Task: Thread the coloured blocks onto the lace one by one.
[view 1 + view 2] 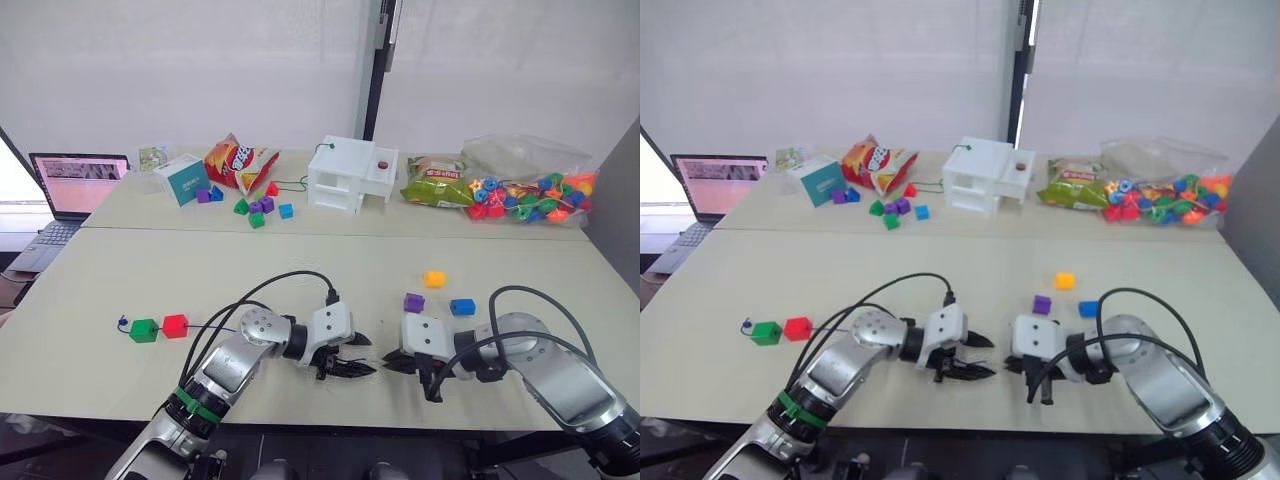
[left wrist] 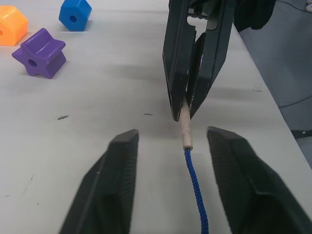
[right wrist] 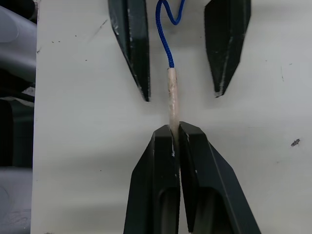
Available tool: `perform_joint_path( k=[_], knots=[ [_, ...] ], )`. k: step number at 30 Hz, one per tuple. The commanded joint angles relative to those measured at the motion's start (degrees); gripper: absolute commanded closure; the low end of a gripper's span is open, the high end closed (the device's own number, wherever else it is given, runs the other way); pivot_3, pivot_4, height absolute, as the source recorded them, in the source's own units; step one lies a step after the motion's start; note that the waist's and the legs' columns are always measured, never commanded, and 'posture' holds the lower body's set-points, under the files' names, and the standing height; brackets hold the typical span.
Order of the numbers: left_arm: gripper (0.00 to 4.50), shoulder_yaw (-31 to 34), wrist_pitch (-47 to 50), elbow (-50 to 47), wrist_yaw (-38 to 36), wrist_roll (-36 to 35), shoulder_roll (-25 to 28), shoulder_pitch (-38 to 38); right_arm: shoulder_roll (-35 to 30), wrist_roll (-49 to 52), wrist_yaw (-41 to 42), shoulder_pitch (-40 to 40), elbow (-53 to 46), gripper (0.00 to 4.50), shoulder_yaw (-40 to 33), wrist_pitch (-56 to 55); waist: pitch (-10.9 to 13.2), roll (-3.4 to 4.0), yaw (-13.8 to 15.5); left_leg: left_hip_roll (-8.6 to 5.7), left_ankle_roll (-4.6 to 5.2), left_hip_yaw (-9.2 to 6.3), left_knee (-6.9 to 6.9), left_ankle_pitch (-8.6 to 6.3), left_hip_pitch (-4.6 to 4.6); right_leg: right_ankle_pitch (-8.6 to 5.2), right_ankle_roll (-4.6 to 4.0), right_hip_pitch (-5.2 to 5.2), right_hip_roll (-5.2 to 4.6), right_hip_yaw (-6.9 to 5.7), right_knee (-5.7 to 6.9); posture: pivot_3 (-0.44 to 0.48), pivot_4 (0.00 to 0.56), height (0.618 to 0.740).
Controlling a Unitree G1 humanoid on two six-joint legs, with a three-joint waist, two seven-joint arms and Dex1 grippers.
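Two blocks look threaded so far, by my read: the green block (image 1: 143, 330) and the red block (image 1: 175, 325) sit side by side at the far left of the counter (image 1: 300, 275), with the lace (image 2: 195, 187) seeming to run through them and off toward the middle. Three are left loose — the purple block (image 1: 414, 302), the blue block (image 1: 462, 307) and the yellow block (image 1: 434, 279) — clustered just beyond the right hand (image 3: 175, 127). And that right hand is clamped tight on the lace's pale stiff tip (image 3: 172, 100), fingers pressed together around it, the tip poking out toward the other arm. The left hand (image 2: 168, 141) sits right opposite, fingers spread wide on either side of the lace where blue cord meets pale tip, gripping nothing. So the lace end lies low over the counter, directly between the two hands, near the front edge. No block is on the tip or in either hand at present. My call: roughly two-fifths through, with the next bead probably the purple one, since it lies nearest. Further back, a separate pile of small blocks (image 1: 255, 205) rests untouched.
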Motion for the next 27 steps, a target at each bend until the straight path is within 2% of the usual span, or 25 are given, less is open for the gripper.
perform_joint_path(
  k=[1, 4, 15, 20, 24, 27],
  knots=[
    [3.57, -0.22, -0.13, -0.85, -0.1, 0.06, -0.45, -0.47, -0.33, 0.07, -0.28, 0.06, -2.36, 4.5, -0.92, 0.5, 0.0, 0.0, 0.01, 0.0, 0.0, 0.0, 0.0, 0.0, 0.0, 0.0, 0.0, 0.0, 0.0, 0.0, 0.0, 0.0, 0.15, 0.74],
    [4.49, -0.27, 0.09, -0.91, -0.17, -0.06, -0.34, -0.42, -0.34, 0.15, -0.37, 0.04, -2.45, 4.5, -0.91, 0.66, 0.0, 0.0, 0.0, 0.0, 0.0, 0.0, 0.0, 0.0, 0.0, 0.0, 0.0, 0.0, 0.0, 0.0, 0.0, 0.0, 0.15, 0.74],
    [4.49, 0.37, 0.34, -1.08, 0.65, -0.05, -0.58, -0.33, -1.31, 0.5, -0.53, 1.31, -3.11, 4.5, -0.91, 1.54, 0.0, 0.0, 0.0, 0.0, 0.0, 0.0, 0.0, 0.0, 0.0, 0.0, 0.0, 0.0, -0.01, 0.0, -0.01, 0.0, 0.15, 0.74],
    [4.5, 0.98, 0.52, -1.71, -0.12, -0.51, 0.92, 0.25, 0.56, 3.44, -5.41, 4.31, -5.5, 2.84, -7.1, 5.72, 0.0, 0.0, 0.01, 0.0, 0.0, 0.0, 0.0, 0.0, -0.01, 0.0, 0.0, 0.0, -0.01, 0.01, 0.0, 0.0, 0.15, 0.74],
    [4.5, 1.33, 0.47, -2.73, -0.94, -0.94, 3.18, 1.31, 3.56, 5.92, -12.79, 11.7, -9.6, 1.42, -17.39, 10.93, 0.0, 0.0, 0.28, 0.0, 0.0, -0.06, -0.01, 0.0, -0.02, 0.0, 0.0, 0.01, -0.03, -0.02, -0.02, 0.0, 0.15, 0.74],
    [4.5, 2.05, 0.71, -3.47, -1.14, -1.52, 4.13, 2.19, 10.32, 8.64, -19.98, 18.34, -14.35, 0.45, -26.89, 15.11, 0.0, 0.0, 0.39, 0.01, 0.0, -0.07, -0.05, 0.0, -0.01, 0.0, 0.0, 0.02, -0.03, -0.01, -0.03, 0.0, 0.15, 0.74]
  ],
)
